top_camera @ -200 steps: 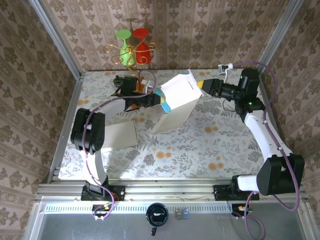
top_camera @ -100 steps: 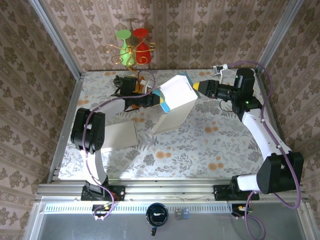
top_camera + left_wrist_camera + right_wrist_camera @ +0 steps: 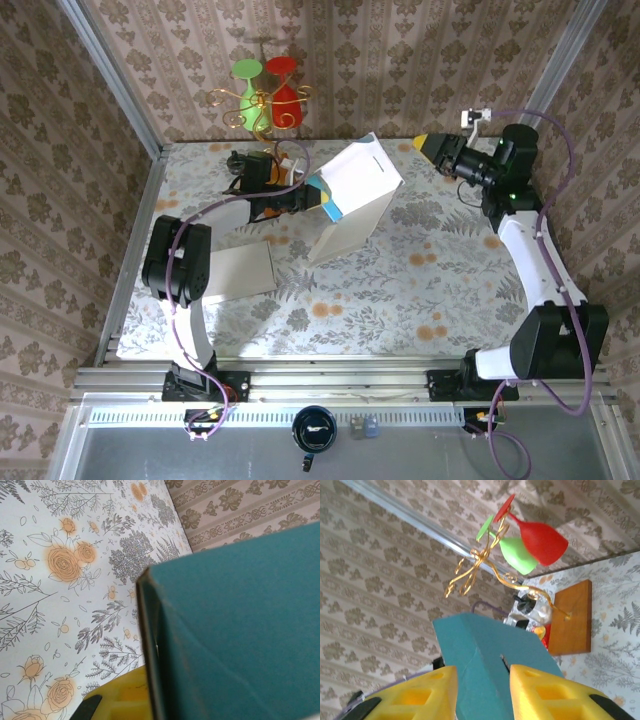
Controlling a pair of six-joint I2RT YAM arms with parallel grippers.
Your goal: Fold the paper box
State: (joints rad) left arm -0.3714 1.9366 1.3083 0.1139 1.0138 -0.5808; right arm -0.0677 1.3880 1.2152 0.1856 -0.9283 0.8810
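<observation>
One white-and-teal paper box (image 3: 355,195) is pinched by the left gripper (image 3: 314,198). The right gripper (image 3: 428,143) hangs apart, jaws parted, empty. One flat white card (image 3: 240,270) lies nearby, and two plastic goblets (image 3: 283,100) hang from a rack behind.

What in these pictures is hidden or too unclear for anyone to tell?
Left wrist view: the paper box blocks the right half; the left fingers run off the bottom edge.
Right wrist view: the right fingers run off the bottom edge.
Top view: the grip on the box is too small to judge; the left arm covers the flat sheet's edge.
</observation>
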